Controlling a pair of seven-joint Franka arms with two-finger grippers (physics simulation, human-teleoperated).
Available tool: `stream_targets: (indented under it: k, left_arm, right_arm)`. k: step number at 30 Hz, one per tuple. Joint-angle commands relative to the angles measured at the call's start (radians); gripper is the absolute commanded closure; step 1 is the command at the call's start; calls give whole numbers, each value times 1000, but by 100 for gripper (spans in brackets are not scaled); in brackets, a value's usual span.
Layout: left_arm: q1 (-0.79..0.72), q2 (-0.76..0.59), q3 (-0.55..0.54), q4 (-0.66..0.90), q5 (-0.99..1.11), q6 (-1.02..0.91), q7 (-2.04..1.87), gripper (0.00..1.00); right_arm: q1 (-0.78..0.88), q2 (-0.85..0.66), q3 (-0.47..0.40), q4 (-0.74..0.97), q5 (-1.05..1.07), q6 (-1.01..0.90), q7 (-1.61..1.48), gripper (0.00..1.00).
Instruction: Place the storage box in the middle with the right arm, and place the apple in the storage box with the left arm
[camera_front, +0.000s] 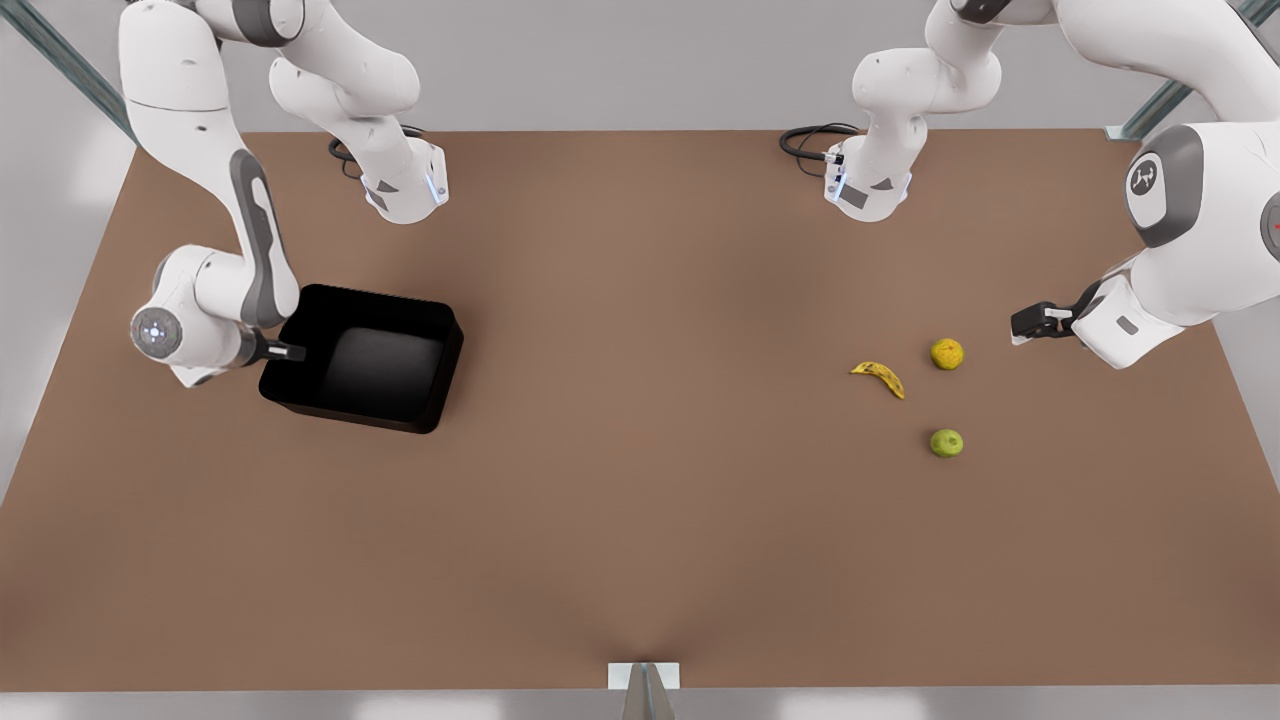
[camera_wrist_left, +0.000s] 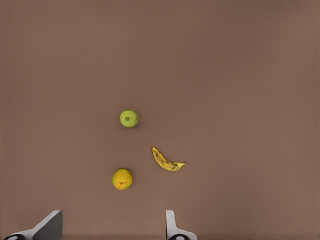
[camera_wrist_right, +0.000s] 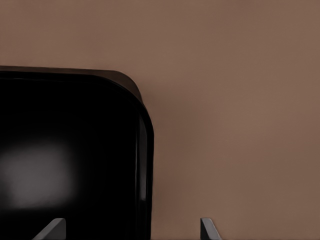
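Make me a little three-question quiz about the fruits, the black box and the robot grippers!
1. True or false: the apple already lies inside the storage box.
2. Which gripper has its open fingers astride the box's wall? A) right gripper B) left gripper
3. Fill in: between the banana and the left gripper, on the table, lies a yellow-orange ____.

Key: 1 false, it sits on the table near the other fruits. 2 A. 3 fruit.
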Motion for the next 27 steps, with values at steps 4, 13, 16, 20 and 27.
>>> stream_targets:
  k: [4,13,16,20,27]
  left_arm:
    - [0,-6,1,2,1,-17,5,0]
    - [0,-7,1,2,1,-17,5,0]
    - [0,-7,1,2,1,-17,5,0]
    - [0,-7,1,2,1,-17,5,0]
    - [0,-21,1,2,1,-32,3,0]
  right_arm:
    - [-7,7,-8,-25,4,61,10,0]
    - [-7,50,-10,-19,5,52,7,61]
    - [-4,50,-10,-14,4,44,7,78]
    - [5,47,-8,33,4,-18,-2,79]
    - [120,8,-1,208,82,-121,-105,79]
